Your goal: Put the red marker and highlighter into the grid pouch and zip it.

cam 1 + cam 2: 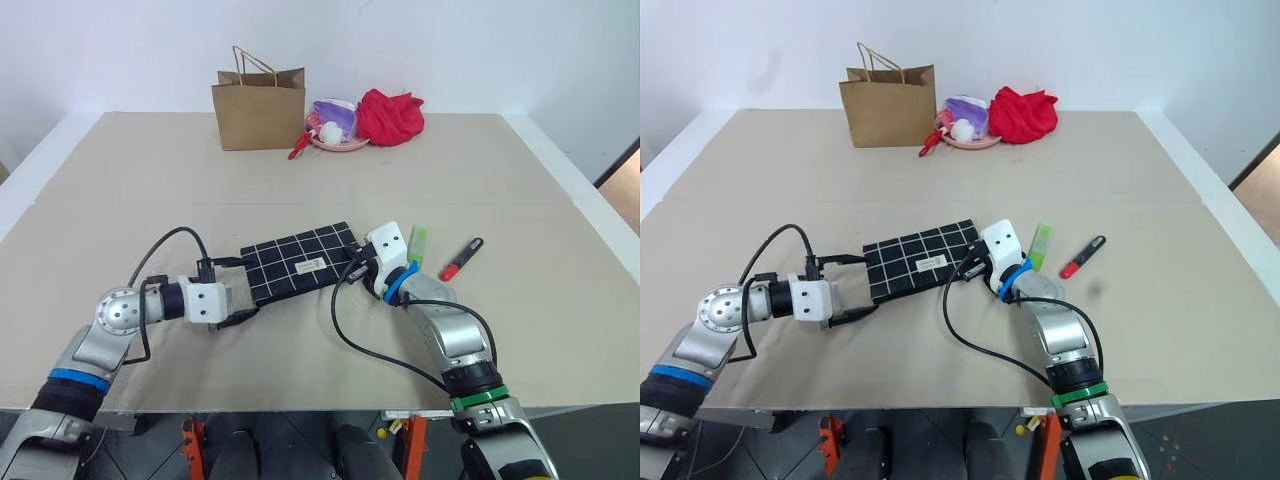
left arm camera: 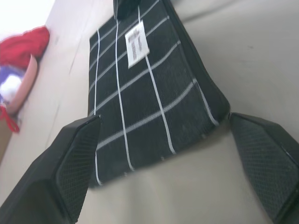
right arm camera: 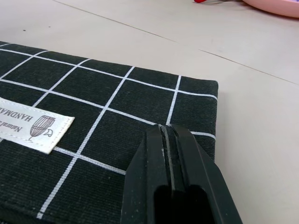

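Left gripper (image 1: 852,286), fingers spread wide, lies low over the table (image 1: 560,330) at the near-left end of the grid pouch (image 1: 300,262); in the left wrist view its two fingers (image 2: 77,161) straddle that short end, one at each corner, and contact cannot be judged. Right gripper (image 3: 174,154), fingers pressed together with nothing between them, sits over the pouch's right end near a corner; whether it presses on the fabric cannot be told.

Grid pouch: flat on the table between the two grippers, long axis running from near left to far right. Its white label (image 3: 32,126) carries a small barrel drawing and the word "HANDMADE"; the smaller line beneath is partly legible as "Natural".

Highlighter (image 1: 417,245): just right of the pouch and right gripper, long axis pointing roughly near to far, leaning slightly right at the far end. Red marker (image 1: 461,259): further right, apart from the highlighter, long axis diagonal, red cap at the near-left end.

Far edge of table, left to right: brown paper bag (image 1: 259,112) standing upright, pink dish (image 1: 338,140) holding purple and white items, red cloth (image 1: 389,116).
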Robot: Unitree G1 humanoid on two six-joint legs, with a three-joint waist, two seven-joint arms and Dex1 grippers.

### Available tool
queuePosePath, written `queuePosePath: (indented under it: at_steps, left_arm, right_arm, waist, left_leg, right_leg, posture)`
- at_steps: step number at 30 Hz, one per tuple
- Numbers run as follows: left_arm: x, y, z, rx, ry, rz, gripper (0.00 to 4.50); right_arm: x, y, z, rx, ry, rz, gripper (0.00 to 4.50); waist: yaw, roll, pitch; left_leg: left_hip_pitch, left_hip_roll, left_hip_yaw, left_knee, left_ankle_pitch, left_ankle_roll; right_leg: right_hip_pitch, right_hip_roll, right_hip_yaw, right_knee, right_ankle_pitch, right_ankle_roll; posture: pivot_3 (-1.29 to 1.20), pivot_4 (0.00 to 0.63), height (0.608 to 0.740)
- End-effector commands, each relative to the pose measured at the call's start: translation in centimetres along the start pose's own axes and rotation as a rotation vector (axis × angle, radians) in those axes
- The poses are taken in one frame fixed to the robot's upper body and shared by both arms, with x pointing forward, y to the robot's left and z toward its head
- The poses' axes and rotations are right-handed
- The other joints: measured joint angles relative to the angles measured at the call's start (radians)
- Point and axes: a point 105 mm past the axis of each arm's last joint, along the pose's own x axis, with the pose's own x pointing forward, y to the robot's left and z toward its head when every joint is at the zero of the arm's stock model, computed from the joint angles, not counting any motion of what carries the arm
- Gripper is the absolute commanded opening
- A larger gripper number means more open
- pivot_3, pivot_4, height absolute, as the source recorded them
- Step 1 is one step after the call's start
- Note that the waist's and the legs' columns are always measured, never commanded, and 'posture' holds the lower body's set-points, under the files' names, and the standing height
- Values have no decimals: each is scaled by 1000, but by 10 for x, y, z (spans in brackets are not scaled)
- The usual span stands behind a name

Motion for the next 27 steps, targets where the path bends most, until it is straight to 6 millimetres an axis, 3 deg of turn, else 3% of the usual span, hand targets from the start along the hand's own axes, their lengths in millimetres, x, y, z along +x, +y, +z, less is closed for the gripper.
queuePosePath:
  at_steps: [1,7,8,12,17,18,23,27]
  left_arm:
    - [8,-8,-8,34,9,-52,4500]
    - [20,-4,-17,24,2,-86,4500]
    - [21,-5,-20,20,9,-99,4245]
    - [21,-8,-25,16,9,-139,2732]
    - [23,-10,-27,9,2,-168,261]
    - [23,-10,-27,6,2,-171,29]
    - [22,-7,-25,-19,-12,-180,29]
    - [21,13,-11,-153,-80,-107,29]
  right_arm:
    - [-3,1,17,-23,-62,0,94]
    - [-6,4,20,-30,-75,7,94]
    - [-7,5,20,-33,-76,8,34]
    - [-8,6,20,-35,-74,11,0]
    - [-8,8,20,-37,-75,16,0]
    - [-8,8,20,-37,-75,17,0]
    - [-9,8,21,-38,-79,17,0]
    - [-11,5,29,-46,-109,8,0]
  waist:
    - [1,0,0]
    - [4,2,-1]
    - [5,2,-1]
    - [2,3,-1]
    - [1,4,-2]
    - [1,6,-3]
    - [0,9,-5]
    - [-2,9,-5]
  left_leg:
    - [0,0,0,0,0,0]
    - [1,0,0,1,2,3]
    - [1,0,0,1,2,3]
    - [1,0,0,2,4,5]
    - [2,0,0,1,6,8]
    - [2,0,0,1,6,8]
    - [2,0,0,0,6,8]
    - [1,0,0,-1,6,8]
  right_leg:
    - [0,0,0,0,0,0]
    - [1,0,0,0,2,2]
    - [1,0,0,0,3,2]
    - [2,0,0,0,5,2]
    - [2,0,0,0,6,0]
    - [2,0,0,0,6,0]
    - [1,1,0,0,6,1]
    - [0,1,0,0,6,1]
  posture:
    - [0,150,740]
    - [0,150,740]
    - [0,150,740]
    - [0,150,740]
    - [0,150,740]
    - [0,150,740]
    - [0,150,740]
    - [0,150,740]
